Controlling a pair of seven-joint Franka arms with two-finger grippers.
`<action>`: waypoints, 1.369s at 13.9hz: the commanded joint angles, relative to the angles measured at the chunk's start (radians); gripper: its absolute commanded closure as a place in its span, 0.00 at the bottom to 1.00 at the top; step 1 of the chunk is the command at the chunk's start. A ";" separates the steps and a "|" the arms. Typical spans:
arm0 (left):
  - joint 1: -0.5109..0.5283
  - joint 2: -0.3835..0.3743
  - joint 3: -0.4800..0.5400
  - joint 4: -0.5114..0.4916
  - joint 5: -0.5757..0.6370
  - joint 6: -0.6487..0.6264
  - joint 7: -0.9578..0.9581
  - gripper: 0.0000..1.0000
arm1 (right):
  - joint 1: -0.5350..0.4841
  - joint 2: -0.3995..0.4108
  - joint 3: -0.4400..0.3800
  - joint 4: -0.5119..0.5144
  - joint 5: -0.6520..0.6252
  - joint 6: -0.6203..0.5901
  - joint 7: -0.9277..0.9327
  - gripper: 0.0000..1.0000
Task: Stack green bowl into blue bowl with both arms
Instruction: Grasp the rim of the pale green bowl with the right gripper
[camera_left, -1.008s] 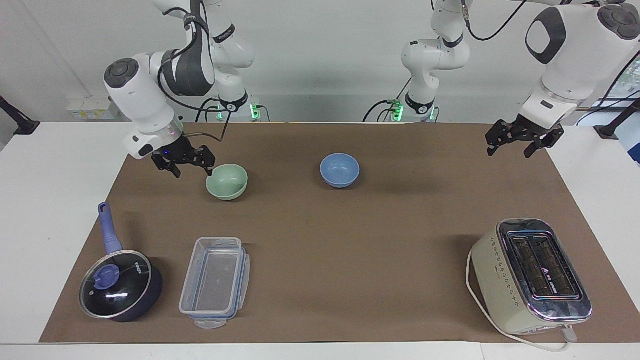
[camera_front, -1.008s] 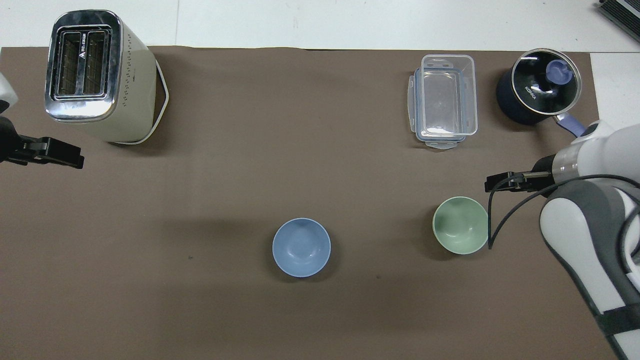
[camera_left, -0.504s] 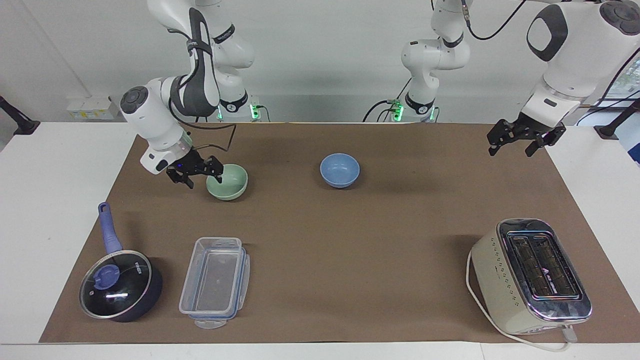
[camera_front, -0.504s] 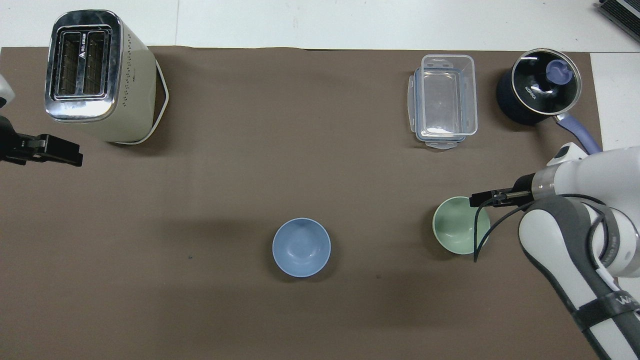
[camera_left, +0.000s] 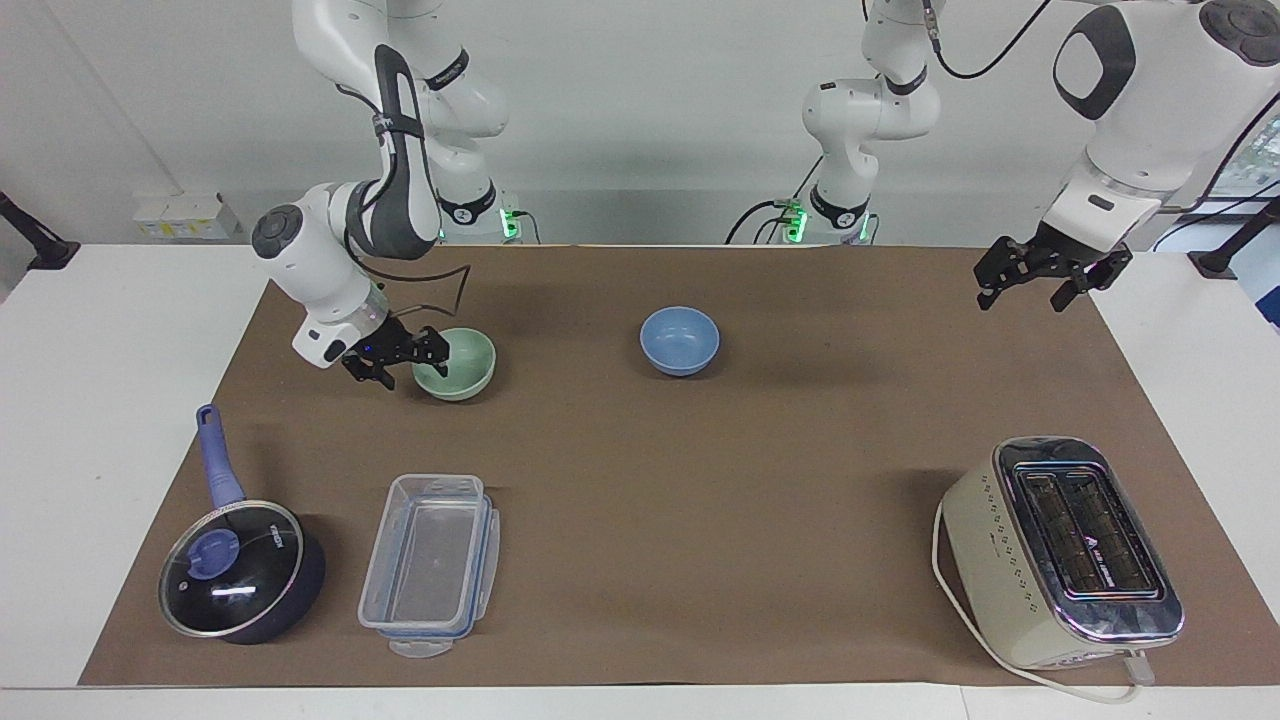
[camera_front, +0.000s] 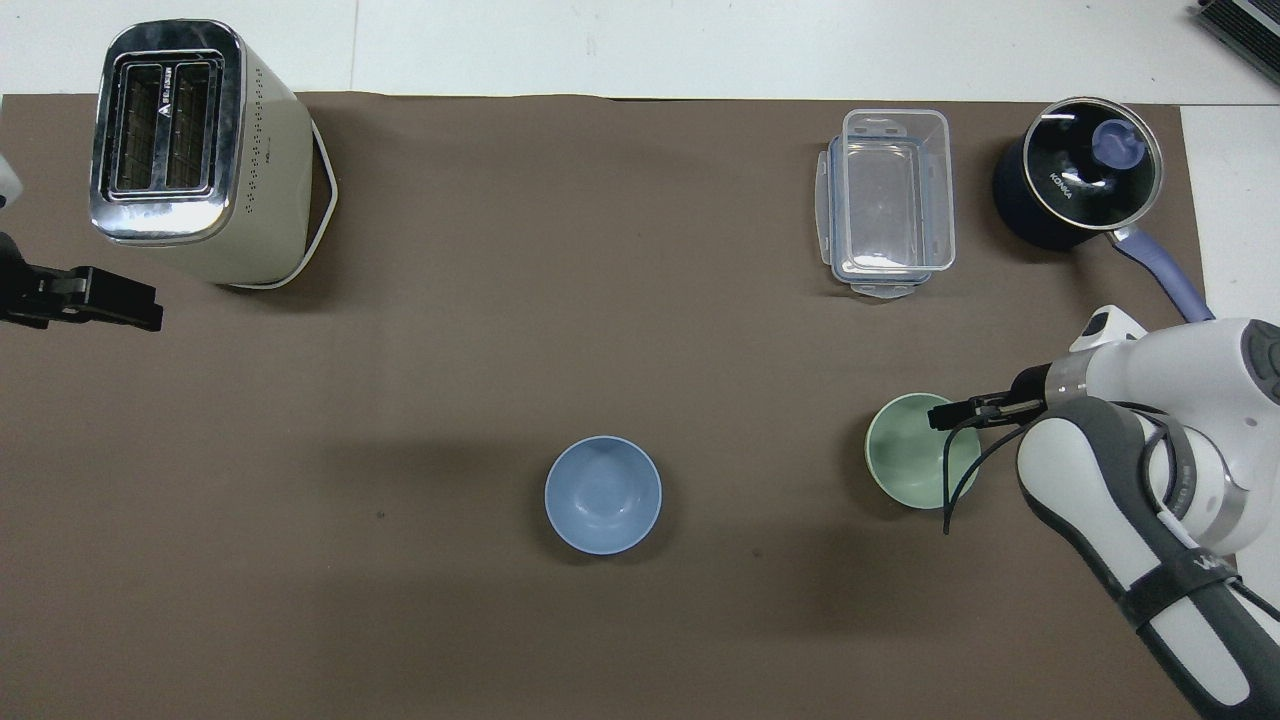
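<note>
Straddling the rim of the green bowl with spread jaws, right gripper now lower and closer in than a second ago. Probably light, rigid and slick; thin rim the best hold. Toward the other arm, the blue bowl on the worktop. Left gripper waiting aloft, jaws spread.

The green bowl sits on the brown mat toward the right arm's end, with the right gripper over its rim at about two o'clock. The blue bowl rests apart from it, at the green bowl's nine o'clock. The left gripper hangs at the toaster's seven o'clock.
</note>
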 joint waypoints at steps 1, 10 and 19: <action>0.006 -0.008 -0.006 0.005 0.014 -0.019 -0.013 0.00 | -0.032 0.023 0.008 -0.011 0.053 0.026 -0.089 0.07; 0.006 -0.008 -0.005 0.005 0.014 -0.019 -0.013 0.00 | -0.030 0.008 0.011 -0.043 0.095 -0.031 -0.133 0.57; 0.006 -0.008 -0.006 0.005 0.014 -0.019 -0.013 0.00 | 0.029 -0.052 0.017 -0.029 0.195 -0.132 -0.128 1.00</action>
